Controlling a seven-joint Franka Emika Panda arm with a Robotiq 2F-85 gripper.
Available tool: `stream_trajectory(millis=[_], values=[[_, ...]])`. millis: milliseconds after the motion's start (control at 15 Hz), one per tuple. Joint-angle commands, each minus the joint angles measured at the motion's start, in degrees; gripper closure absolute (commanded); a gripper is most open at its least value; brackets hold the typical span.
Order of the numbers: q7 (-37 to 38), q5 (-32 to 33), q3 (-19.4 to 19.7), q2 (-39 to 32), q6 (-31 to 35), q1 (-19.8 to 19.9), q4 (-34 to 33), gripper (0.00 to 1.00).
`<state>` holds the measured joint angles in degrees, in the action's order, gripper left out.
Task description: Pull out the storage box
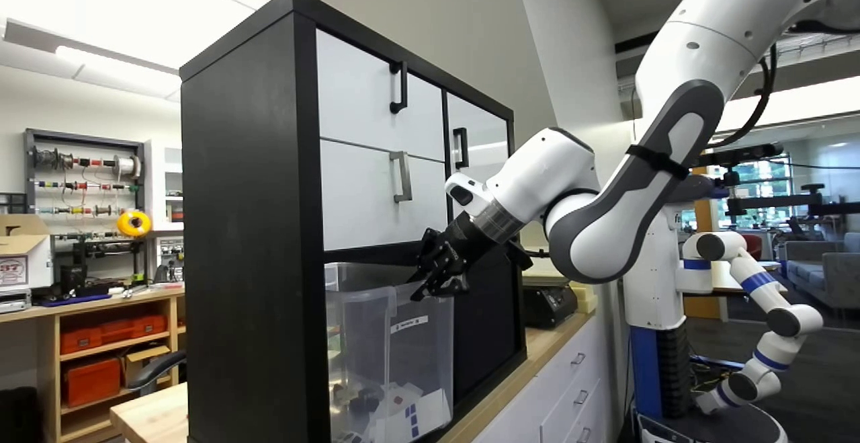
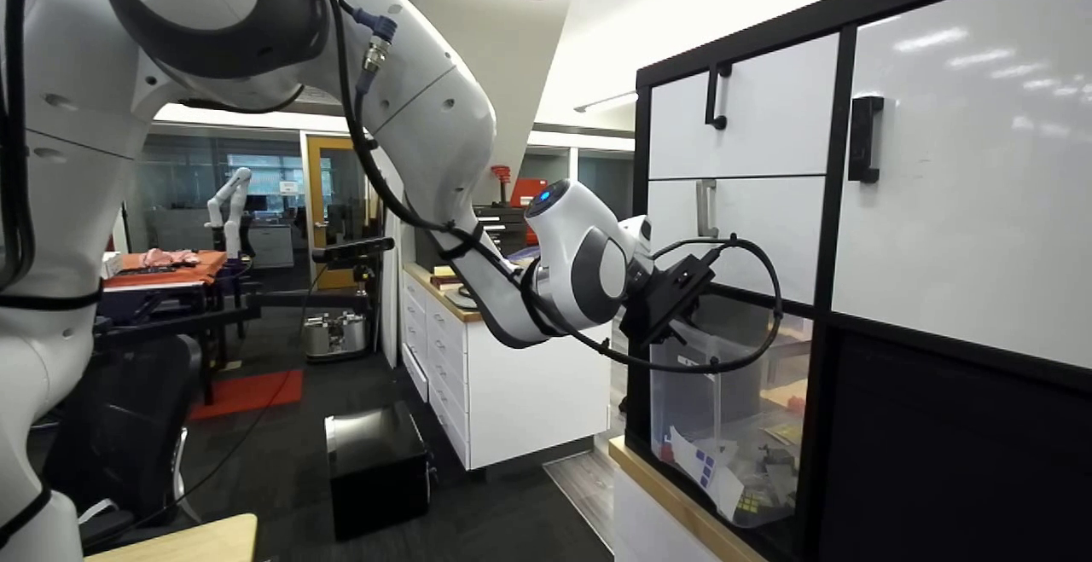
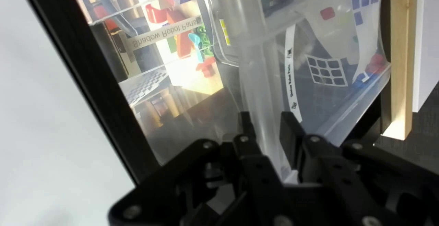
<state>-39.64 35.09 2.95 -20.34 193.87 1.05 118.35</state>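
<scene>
**Black gripper pinches rim of clear storage box**

The jaws are drawn close together, one finger on either side of the box's thick translucent rim, nipping it between the tips. The storage box stands in the lower cubby of a black cabinet, directly beneath two white-fronted drawers; how far it juts past the frame cannot be told.

Through its clear wall show a tilted white sheet with blue squares, a yellow piece and dark bits too jumbled to name. The wrist view adds a white grid and a label reading "Shadow Robot Parts". Across the rim lies a brighter jumble, with a turquoise spoon-shaped piece and a red piece; whether all of it is inside this box is unclear.

Farther off, in an exterior view, a black box sits on the floor near a white drawer unit. At the back, in an exterior view, a wooden workbench shelves a red case, with an orange-red bin below it and a cardboard box beside the bin. Above, a wall rack carries rows of spools.
</scene>
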Motion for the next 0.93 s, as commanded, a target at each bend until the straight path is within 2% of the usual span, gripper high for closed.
stream_trajectory(millis=[0,867], values=[[-0.20,2.65,0.69,6.48,1.65,0.79,7.00,0.94],[-0.58,8.04,1.41,18.35,1.75,1.73,21.46,0.96]])
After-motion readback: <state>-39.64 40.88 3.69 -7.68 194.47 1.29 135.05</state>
